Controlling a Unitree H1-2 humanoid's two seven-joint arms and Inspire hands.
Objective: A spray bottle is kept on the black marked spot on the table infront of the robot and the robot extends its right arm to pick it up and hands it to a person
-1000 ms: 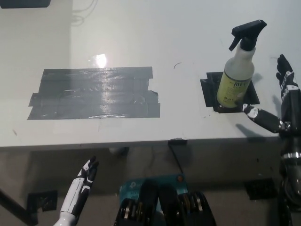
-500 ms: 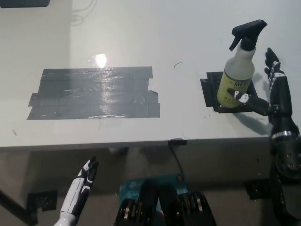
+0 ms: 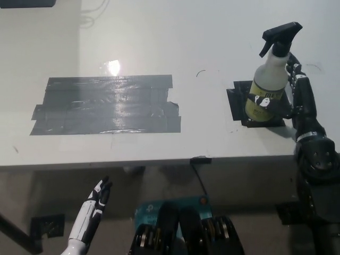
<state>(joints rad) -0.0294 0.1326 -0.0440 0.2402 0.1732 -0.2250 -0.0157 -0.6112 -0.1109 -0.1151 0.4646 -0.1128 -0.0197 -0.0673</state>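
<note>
The spray bottle [image 3: 267,85], whitish with a yellow-green label and a black trigger head, stands upright on the black marked spot [image 3: 237,102] at the table's right. My black right hand [image 3: 297,101] is pressed up to the bottle's right side. Its thumb reaches across the front of the label, and its fingers [image 3: 292,73] stand nearly straight along the bottle's far right side, not curled round it. The bottle rests on the table. My white left hand [image 3: 94,204] hangs below the table's front edge at the lower left, fingers held straight.
A large patch of grey tape [image 3: 106,104] covers the table's left middle. The table's front edge [image 3: 159,159] runs across the picture. Below it are a teal box [image 3: 154,212] and black floor marks [image 3: 48,226].
My right hand has moved left, from beside the marked spot up against the bottle, and its thumb now lies over the label. The bottle and my left hand have stayed put.
</note>
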